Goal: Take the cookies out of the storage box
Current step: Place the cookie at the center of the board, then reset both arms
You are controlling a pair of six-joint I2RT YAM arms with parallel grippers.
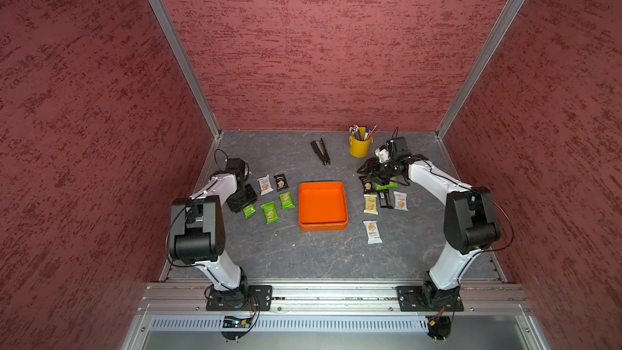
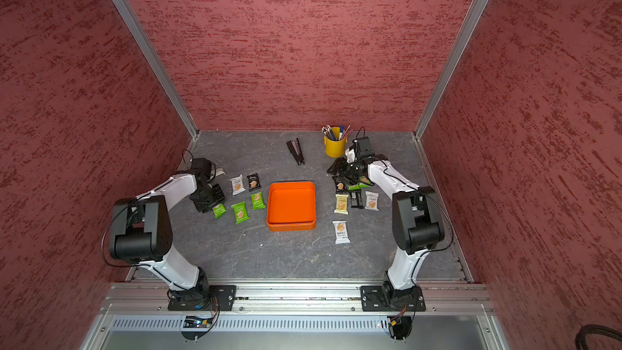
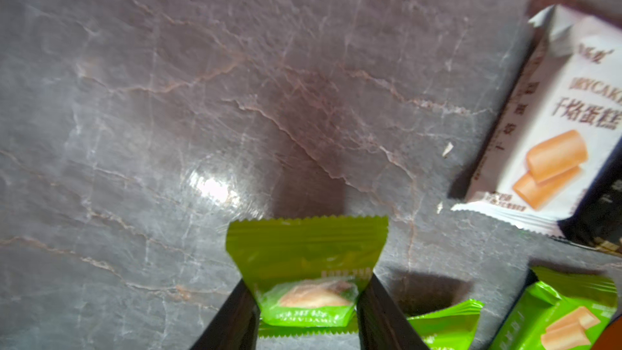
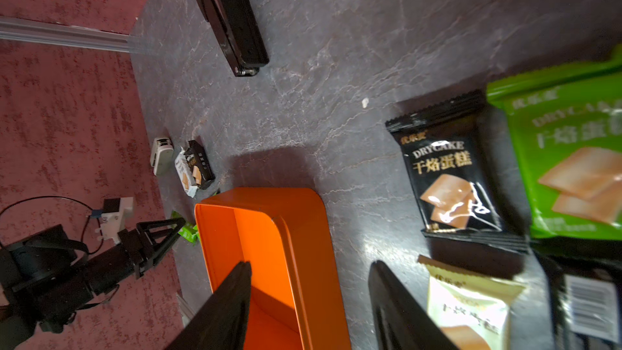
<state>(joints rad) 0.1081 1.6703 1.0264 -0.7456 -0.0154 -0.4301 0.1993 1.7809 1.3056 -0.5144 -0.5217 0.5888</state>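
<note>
The orange storage box (image 1: pixel 323 227) sits mid-table in both top views with nothing in it. Cookies lie on the table on both sides: a white packet (image 1: pixel 265 185), a black one (image 1: pixel 281 182) and two green ones (image 1: pixel 270 212) on the left, several more on the right, among them a pale yellow one (image 1: pixel 370 204) and a white one (image 1: pixel 372 231). My left gripper (image 3: pixel 308 294) is low at the table, its fingers pressed against both sides of a small green packet (image 1: pixel 249 211). My right gripper (image 4: pixel 312 264) stands open above the table beside the box's wall (image 4: pixel 303 230), holding nothing.
A dark stapler (image 1: pixel 320 151) lies at the back middle and a yellow pen bucket (image 1: pixel 359 146) stands at the back right, close to the right wrist. Red walls close the table on three sides. A small white object (image 4: pixel 161 156) rests by the left wall.
</note>
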